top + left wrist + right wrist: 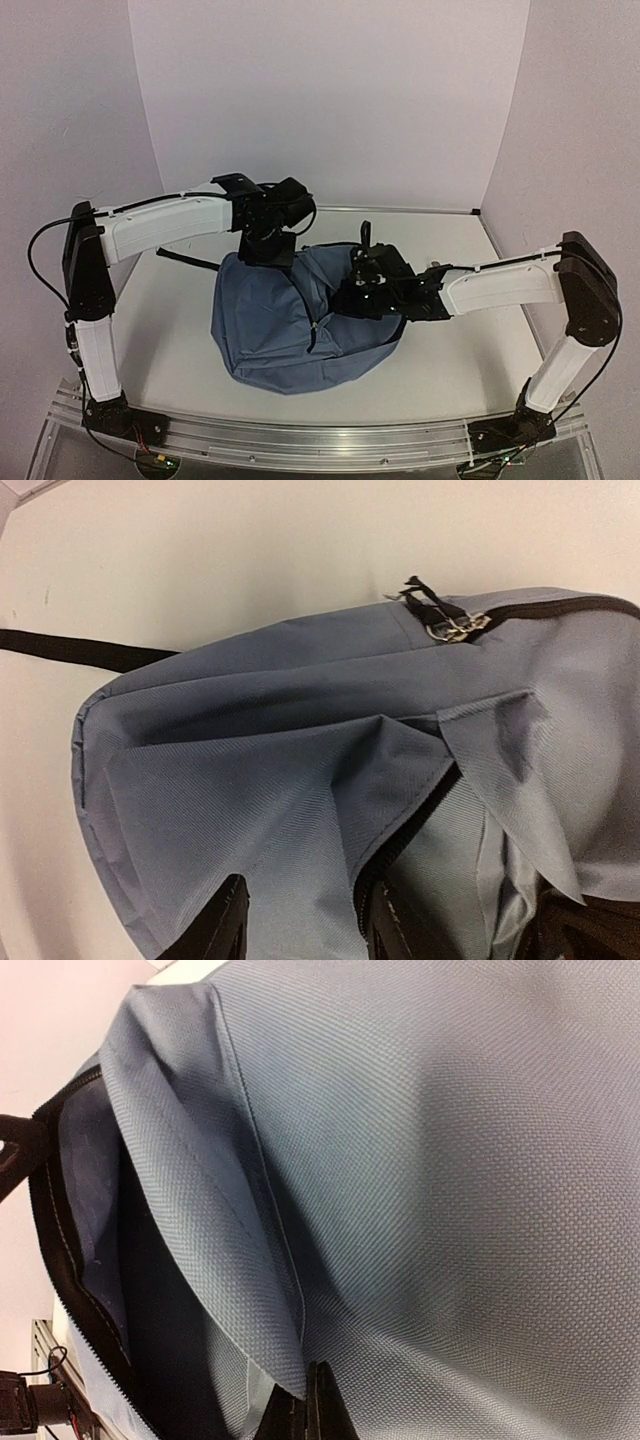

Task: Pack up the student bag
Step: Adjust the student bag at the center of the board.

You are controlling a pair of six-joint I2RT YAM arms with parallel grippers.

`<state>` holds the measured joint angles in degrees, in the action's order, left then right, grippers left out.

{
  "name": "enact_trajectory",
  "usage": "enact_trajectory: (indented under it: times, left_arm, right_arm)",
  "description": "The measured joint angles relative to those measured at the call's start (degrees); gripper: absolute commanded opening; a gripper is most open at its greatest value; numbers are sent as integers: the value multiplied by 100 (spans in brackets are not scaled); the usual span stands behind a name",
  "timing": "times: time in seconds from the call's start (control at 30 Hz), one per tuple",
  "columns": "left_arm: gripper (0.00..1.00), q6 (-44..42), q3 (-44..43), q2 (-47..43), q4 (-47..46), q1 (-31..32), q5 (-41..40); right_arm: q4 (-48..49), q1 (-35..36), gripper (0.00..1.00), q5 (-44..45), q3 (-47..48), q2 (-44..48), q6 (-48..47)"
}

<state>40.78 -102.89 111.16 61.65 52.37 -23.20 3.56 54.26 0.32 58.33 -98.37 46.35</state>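
The student bag (290,335) is a slate-blue backpack lying in the middle of the table, with its zip opening gaping to show dark lining (150,1290). My left gripper (268,250) is at the bag's far top edge. In the left wrist view (305,900) its jaws stand apart, one finger (228,920) on the outer fabric and the other just inside the zipper edge. My right gripper (350,297) is at the bag's right side. In the right wrist view (318,1392) it is shut on the edge of the bag's opening flap (200,1210).
A black webbing strap (190,260) trails left from the bag across the table, and also shows in the left wrist view (80,650). Two zipper pulls (450,625) sit on the bag's top seam. Walls close the back and sides; an aluminium rail (320,435) runs along the near edge.
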Motion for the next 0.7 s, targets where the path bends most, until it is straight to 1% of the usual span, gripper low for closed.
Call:
enact_trajectory:
  times: [0.13, 0.2, 0.3, 0.37, 0.43, 0.57, 0.63, 0.7]
  left_arm:
    - [41, 70, 474, -351, -523, -50, 473]
    - [43, 133, 696, -422, -821, -71, 770]
    - [55, 204, 800, -404, -1033, -62, 1017]
    - [63, 273, 787, -372, -1091, 9, 1045]
    - [67, 355, 697, -298, -1075, 119, 1055]
    - [68, 462, 520, -107, -1040, 306, 1049]
    - [66, 527, 426, 7, -968, 385, 1052]
    - [61, 592, 356, 127, -890, 446, 1054]
  right_arm:
    - [66, -30, 0, -179, -3, 0, -126]
    - [140, -46, 0, -313, -15, 0, -197]
    - [221, -70, 0, -445, -30, -9, -260]
    - [290, -73, 0, -505, -39, -18, -281]
    - [345, -77, 0, -549, -53, -24, -284]
    - [446, -89, 0, -588, -100, -46, -284]
    - [481, -88, 0, -594, -117, -64, -284]
    - [524, -89, 0, -599, -131, -80, -283]
